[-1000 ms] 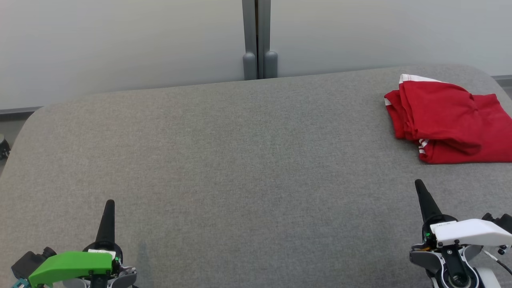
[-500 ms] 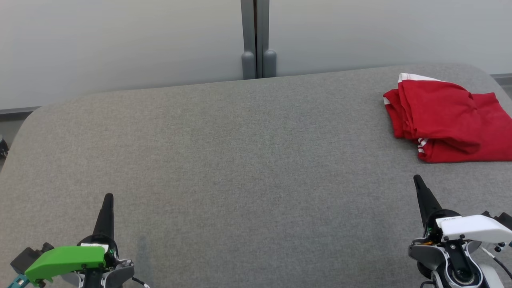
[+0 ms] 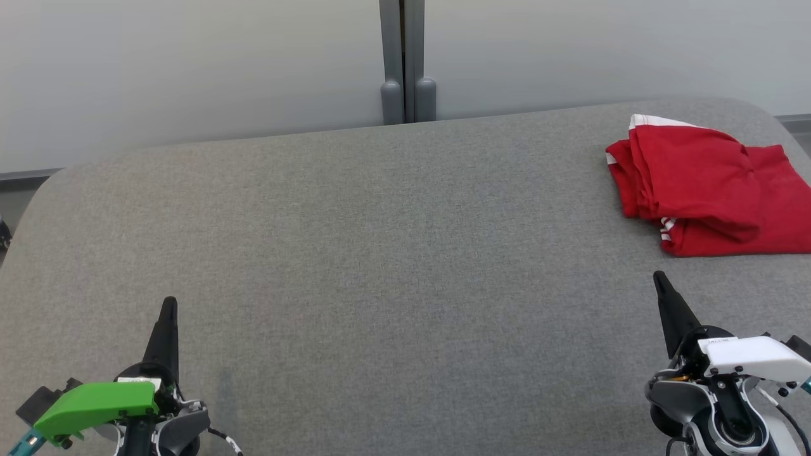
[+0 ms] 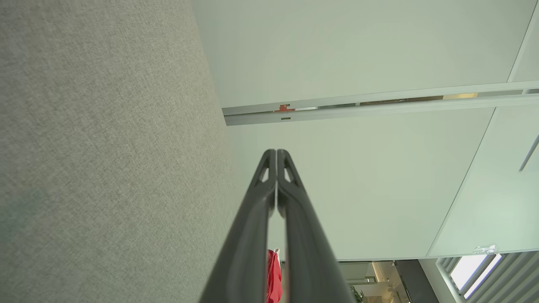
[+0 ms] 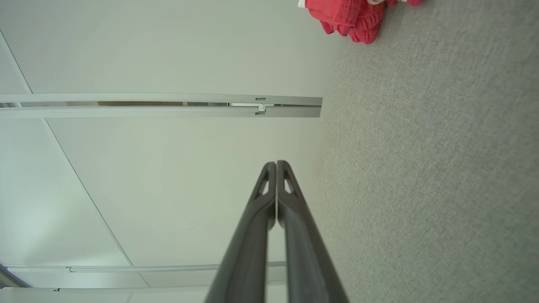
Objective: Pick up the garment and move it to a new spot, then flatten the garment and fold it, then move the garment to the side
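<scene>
Right claw (image 3: 661, 280) near red garment (image 3: 703, 183), apart

closed hand (image 5: 276, 165), red garment (image 5: 349, 17), grey table (image 5: 429, 168)

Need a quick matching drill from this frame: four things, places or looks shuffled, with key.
1. red garment
2. left gripper
3. right gripper
4. grey post

A. head view lower right, white cover, fingers shut
B. loosely folded at the far right of the grey table
C. top centre, against the wall behind the table
D. head view lower left, green cover, fingers shut

Pairs: 1-B, 2-D, 3-A, 4-C
</scene>
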